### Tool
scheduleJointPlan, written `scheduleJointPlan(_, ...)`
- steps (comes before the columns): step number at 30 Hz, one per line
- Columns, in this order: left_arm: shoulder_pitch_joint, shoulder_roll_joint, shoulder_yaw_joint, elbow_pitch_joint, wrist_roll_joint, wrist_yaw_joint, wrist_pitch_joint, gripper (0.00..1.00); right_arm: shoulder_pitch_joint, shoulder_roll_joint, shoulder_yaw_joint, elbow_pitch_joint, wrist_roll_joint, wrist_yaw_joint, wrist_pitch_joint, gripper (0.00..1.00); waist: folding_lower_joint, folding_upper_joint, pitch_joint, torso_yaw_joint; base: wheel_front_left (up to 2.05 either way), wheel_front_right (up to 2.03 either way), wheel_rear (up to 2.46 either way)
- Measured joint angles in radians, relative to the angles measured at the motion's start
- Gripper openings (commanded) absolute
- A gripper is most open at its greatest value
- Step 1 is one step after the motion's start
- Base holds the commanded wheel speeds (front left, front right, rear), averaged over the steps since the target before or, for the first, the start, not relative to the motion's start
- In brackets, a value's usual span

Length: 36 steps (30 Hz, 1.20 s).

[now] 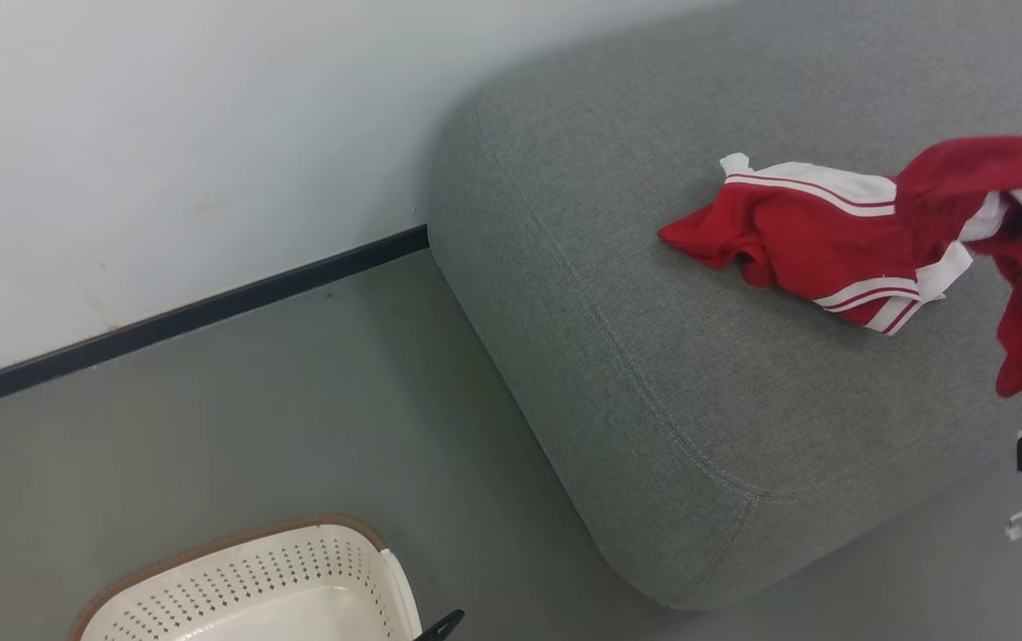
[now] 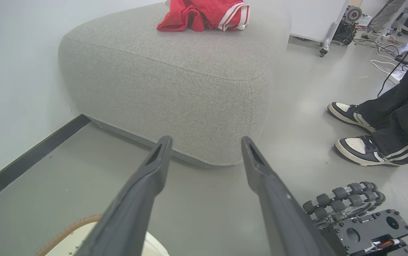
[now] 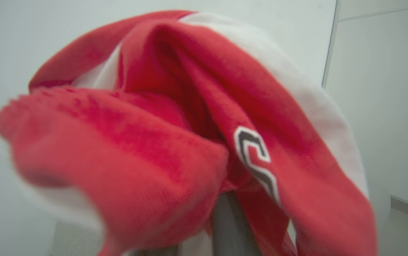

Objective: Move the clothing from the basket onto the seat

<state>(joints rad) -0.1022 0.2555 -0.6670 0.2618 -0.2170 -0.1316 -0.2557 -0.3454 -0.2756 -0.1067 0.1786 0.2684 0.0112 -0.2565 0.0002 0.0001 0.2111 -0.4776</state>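
left gripper (image 2: pixel 205 141) spread, empty | right gripper (image 3: pixel 225 224) clenching red garment (image 3: pixel 136 149) | garment print: dark "C", rest hidden | second garment (image 1: pixel 796 240) on seat (image 1: pixel 636 374), right

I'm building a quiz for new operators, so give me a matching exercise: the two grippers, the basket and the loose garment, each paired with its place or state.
Column A
1. left gripper
2. right gripper
3. basket
4. loose garment

Column B
a. lying on the seat
b. open, holding nothing
c. standing on the floor
d. shut on a second garment

Pairs: 1-b, 2-d, 3-c, 4-a
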Motion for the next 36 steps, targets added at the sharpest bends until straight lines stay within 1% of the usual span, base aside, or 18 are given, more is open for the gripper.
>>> scheduleJointPlan(3,-0.008,0.026,-0.002,-0.013,0.003,0.000,0.000,1.00,-0.087,-0.014,-0.023,0.054,0.025,0.010,0.000,0.00,0.0000,0.0000,0.037,0.003,0.00,0.00,0.00)
scheduleJointPlan(5,-0.018,0.041,-0.001,-0.020,0.013,0.000,0.000,1.00,-0.144,-0.025,-0.031,0.097,0.040,0.027,0.000,0.00,0.0000,0.0000,0.061,0.006,0.00,0.00,0.00)
scheduleJointPlan(7,-0.020,0.045,0.014,-0.026,0.016,0.000,0.000,1.00,-0.195,-0.037,-0.037,0.146,0.042,0.039,0.000,0.00,0.0001,0.0000,0.084,0.009,0.00,0.00,0.00)
scheduleJointPlan(11,-0.047,0.058,0.012,-0.051,0.017,0.000,0.000,1.00,-0.271,-0.067,-0.050,0.244,0.045,0.051,0.000,0.00,0.0000,0.0001,0.128,0.018,0.00,0.00,0.00)
scheduleJointPlan(17,-0.072,0.099,0.000,-0.069,0.029,0.000,0.000,1.00,-0.389,-0.087,-0.076,0.371,0.067,0.060,0.000,0.00,0.0001,0.0001,0.181,0.043,0.00,0.00,0.00)
scheduleJointPlan(20,-0.074,0.112,0.000,-0.081,0.029,0.000,0.000,1.00,-0.430,-0.109,-0.079,0.423,0.067,0.065,0.000,0.00,0.0000,0.0001,0.202,0.058,0.00,0.00,0.00)
scheduleJointPlan(23,-0.074,0.120,0.002,-0.091,0.029,0.000,0.000,1.00,-0.463,-0.120,-0.078,0.454,0.067,0.070,0.000,0.00,0.0000,0.0000,0.216,0.067,0.00,0.00,0.00)
scheduleJointPlan(26,-0.074,0.132,0.004,-0.105,0.029,0.000,0.000,1.00,-0.526,-0.128,-0.077,0.529,0.067,0.074,0.000,0.00,0.0000,0.0001,0.246,0.084,0.00,0.00,0.00)
scheduleJointPlan(28,-0.074,0.136,0.006,-0.107,0.029,0.000,0.000,1.00,-0.537,-0.129,-0.077,0.550,0.067,0.075,0.000,0.00,0.0000,0.0001,0.253,0.088,0.00,0.00,0.00)
scheduleJointPlan(32,-0.074,0.151,0.013,-0.115,0.029,0.000,0.000,1.00,-0.577,-0.132,-0.070,0.630,0.067,0.079,0.000,0.00,0.0000,0.0001,0.279,0.103,0.00,0.00,0.00)
scheduleJointPlan(36,-0.075,0.153,0.013,-0.118,0.029,0.000,0.000,1.00,-0.631,-0.137,-0.057,0.711,0.067,0.086,0.000,0.00,0.0000,0.0001,0.300,0.120,0.00,0.00,0.00)
